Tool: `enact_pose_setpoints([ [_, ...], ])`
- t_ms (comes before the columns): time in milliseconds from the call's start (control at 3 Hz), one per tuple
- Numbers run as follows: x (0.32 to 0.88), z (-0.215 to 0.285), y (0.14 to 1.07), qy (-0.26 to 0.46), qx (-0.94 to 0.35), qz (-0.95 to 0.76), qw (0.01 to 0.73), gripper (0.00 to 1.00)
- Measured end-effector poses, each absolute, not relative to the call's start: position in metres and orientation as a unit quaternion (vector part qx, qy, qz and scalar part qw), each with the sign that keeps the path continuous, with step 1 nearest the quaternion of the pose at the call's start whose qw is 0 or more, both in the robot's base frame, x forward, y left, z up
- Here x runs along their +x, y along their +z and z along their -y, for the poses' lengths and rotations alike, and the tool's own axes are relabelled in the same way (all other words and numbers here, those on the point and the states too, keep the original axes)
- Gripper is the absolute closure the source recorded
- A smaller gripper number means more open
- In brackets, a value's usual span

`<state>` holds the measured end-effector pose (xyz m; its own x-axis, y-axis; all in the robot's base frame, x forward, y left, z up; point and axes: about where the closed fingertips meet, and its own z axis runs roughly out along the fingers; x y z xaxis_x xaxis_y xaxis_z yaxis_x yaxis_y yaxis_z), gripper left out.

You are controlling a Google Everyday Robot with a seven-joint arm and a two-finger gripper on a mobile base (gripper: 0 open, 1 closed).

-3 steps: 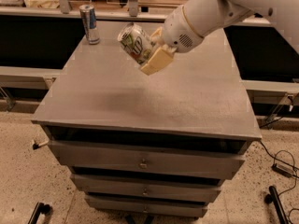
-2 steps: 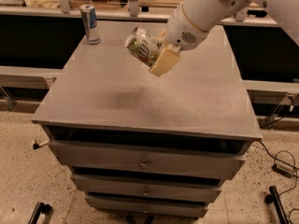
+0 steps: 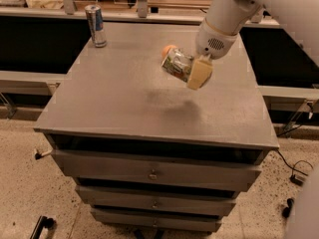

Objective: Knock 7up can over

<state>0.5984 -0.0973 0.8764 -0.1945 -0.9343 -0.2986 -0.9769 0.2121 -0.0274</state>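
Observation:
The 7up can (image 3: 175, 63), white and green, hangs tilted on its side in the air above the middle right of the grey table top (image 3: 114, 98). My gripper (image 3: 188, 71) is shut on it. One cream finger (image 3: 200, 73) lies across the can's right end, and the other is hidden behind the can. The can's shadow falls on the table just below it. The white arm reaches in from the upper right.
A taller, slim silver and blue can (image 3: 95, 25) stands upright at the table's far left corner. A small orange round thing (image 3: 168, 49) shows just behind the held can. The table is a drawer cabinet with a counter behind it.
My gripper has carried the tilted can to the right and slightly lower over the table. The silver and blue can has not moved.

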Motion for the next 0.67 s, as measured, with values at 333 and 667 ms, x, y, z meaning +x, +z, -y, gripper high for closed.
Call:
enact_pose_setpoints([
  [333,0.6009,0.1059,0.8582,0.101,-0.617,-0.776,0.082,1.0],
  [667,0.6007,0.1092,0.8529,0.071,-0.618,-0.779,0.077,0.81],
])
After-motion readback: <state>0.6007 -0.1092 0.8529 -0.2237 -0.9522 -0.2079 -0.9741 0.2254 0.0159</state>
